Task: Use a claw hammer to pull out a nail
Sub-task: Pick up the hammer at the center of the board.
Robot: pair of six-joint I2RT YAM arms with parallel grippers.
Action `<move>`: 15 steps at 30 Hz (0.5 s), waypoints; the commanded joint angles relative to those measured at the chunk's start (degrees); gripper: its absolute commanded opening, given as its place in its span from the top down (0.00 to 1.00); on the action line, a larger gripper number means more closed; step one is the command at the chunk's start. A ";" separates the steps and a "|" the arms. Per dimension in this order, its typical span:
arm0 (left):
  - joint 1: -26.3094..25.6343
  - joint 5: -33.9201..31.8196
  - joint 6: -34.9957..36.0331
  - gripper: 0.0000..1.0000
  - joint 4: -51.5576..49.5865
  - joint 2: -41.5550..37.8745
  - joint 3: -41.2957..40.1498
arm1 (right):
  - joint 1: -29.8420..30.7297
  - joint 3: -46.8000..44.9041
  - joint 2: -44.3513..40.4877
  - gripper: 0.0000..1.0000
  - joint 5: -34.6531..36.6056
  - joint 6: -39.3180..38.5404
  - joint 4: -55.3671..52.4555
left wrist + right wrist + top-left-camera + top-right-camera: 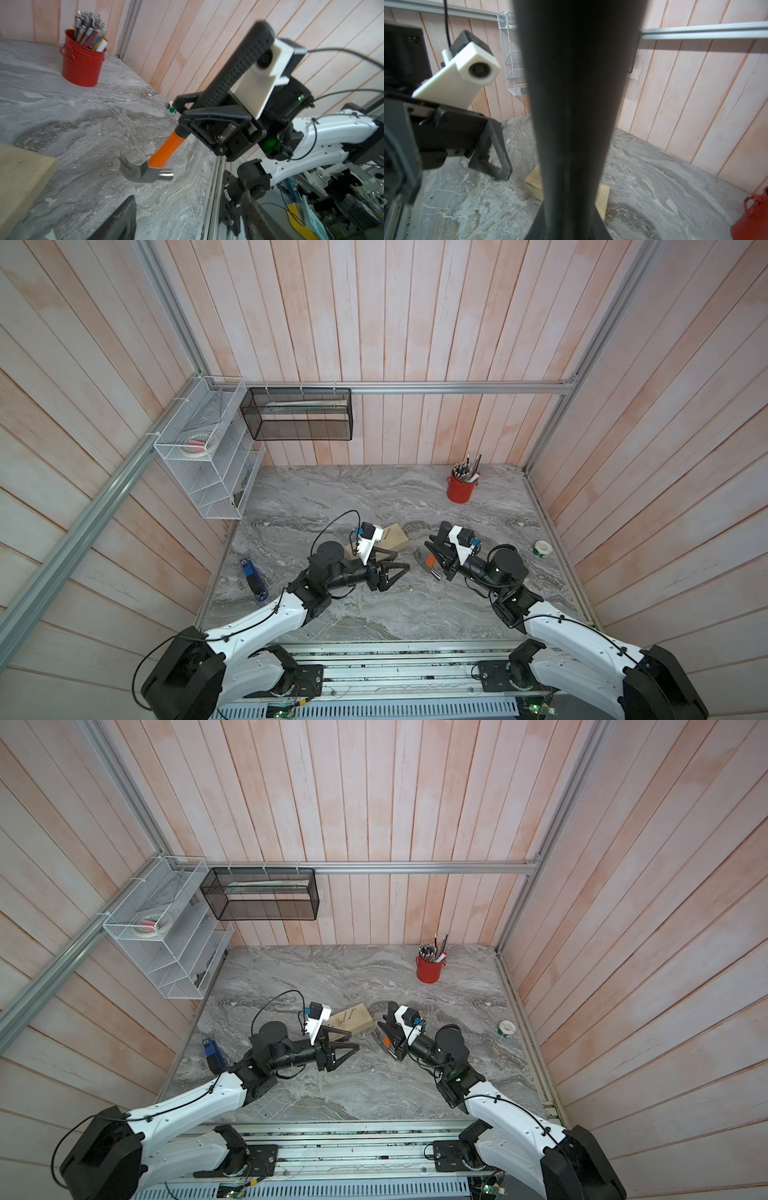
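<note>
My right gripper [441, 561] is shut on the claw hammer [166, 149] where the orange shaft meets the black handle. The hammer hangs head down. Its silver head and claw [143, 172] are clear of the marble table [374, 614], right of the wood block [392, 537]. The black handle [577, 104] fills the middle of the right wrist view. Thin nails [345, 1016] stand up from the block's top. My left gripper [395, 572] is open and empty at the block's near edge, a short way left of the hammer head.
A red bucket of pens [460, 489] stands at the back right and a tape roll [541, 548] lies near the right edge. A blue stapler [251, 574] lies at the left. A white wire rack [203, 472] and a black mesh basket [299, 414] hang on the walls.
</note>
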 commanded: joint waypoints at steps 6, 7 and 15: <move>-6.80 -11.52 8.73 0.24 1.55 9.81 6.20 | 3.86 10.12 2.96 1.00 13.67 14.73 -6.69; -7.05 -12.76 9.27 0.24 1.46 10.50 6.50 | 4.24 10.23 3.25 1.00 14.41 15.46 -6.43; -7.56 -20.57 11.37 0.32 3.98 13.36 6.62 | 6.84 12.23 5.94 1.00 19.83 20.36 -8.61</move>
